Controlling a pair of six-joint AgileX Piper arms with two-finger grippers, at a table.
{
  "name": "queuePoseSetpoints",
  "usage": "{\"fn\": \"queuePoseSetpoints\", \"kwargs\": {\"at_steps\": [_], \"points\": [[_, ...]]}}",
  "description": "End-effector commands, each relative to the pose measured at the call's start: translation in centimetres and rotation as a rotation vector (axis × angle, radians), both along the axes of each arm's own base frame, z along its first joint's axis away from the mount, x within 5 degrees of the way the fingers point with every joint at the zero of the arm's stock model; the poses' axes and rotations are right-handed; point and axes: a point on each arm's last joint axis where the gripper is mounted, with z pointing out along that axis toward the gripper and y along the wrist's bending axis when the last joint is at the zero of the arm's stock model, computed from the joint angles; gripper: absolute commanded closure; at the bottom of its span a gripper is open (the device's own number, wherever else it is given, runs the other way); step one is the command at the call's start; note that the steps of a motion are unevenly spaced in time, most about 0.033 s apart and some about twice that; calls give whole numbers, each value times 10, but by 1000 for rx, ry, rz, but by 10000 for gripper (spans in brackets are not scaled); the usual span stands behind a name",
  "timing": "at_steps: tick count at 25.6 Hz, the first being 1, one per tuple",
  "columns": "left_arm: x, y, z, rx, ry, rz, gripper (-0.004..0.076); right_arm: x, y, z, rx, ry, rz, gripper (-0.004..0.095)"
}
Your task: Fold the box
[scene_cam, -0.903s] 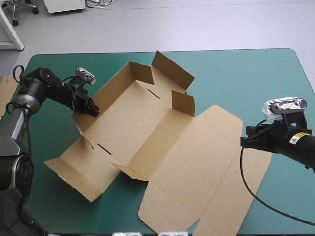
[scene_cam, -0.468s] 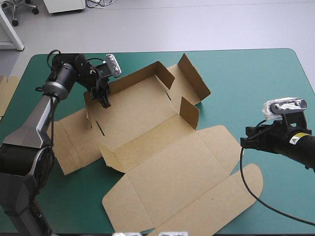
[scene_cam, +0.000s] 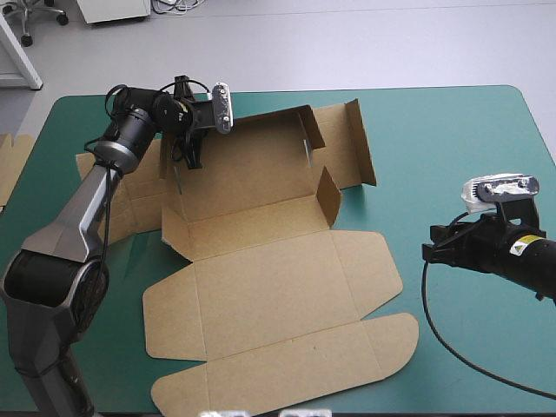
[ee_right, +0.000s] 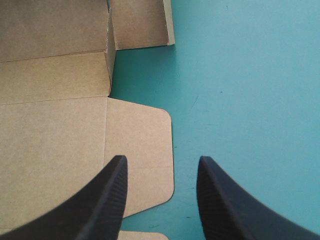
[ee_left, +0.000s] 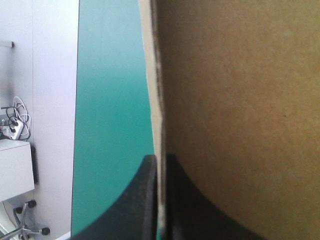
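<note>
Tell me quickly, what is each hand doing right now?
Left hand: shut on a raised wall of the box.
Right hand: open, holding nothing.

The box [scene_cam: 269, 287] was plain brown cardboard, matt and unprinted, with a faintly grainy face and crisp pressed creases. Its cut edge [ee_left: 156, 100] looked pale, raw and slightly rough. The table cover [scene_cam: 452, 156] was a smooth teal-green sheet with a dull, soft sheen and a few fine scuffs. The right gripper [ee_right: 161, 159] had matt black fingers [ee_right: 220, 200], finely ribbed along their inner edges. The left gripper [ee_left: 160, 157] looked equally black and matt.
</note>
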Motion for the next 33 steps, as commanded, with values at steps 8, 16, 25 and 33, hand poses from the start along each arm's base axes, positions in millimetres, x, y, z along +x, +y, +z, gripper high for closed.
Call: {"fn": "queuePoseSetpoints", "kwargs": {"at_steps": [8, 16, 25, 33], "points": [[-61, -26, 47, -127, -230, 23, 734, 6, -8, 19, -64, -162, -59, 494], [-112, -42, 40, -166, -311, 19, 734, 6, -9, 26, -28, -180, -87, 494], [-155, -53, 15, -139, -341, 39, 734, 12, -11, 45, -70, -156, -92, 494], [-204, -55, -3, -137, -397, 86, 734, 74, -7, 54, -68, -84, -84, 494]]}}
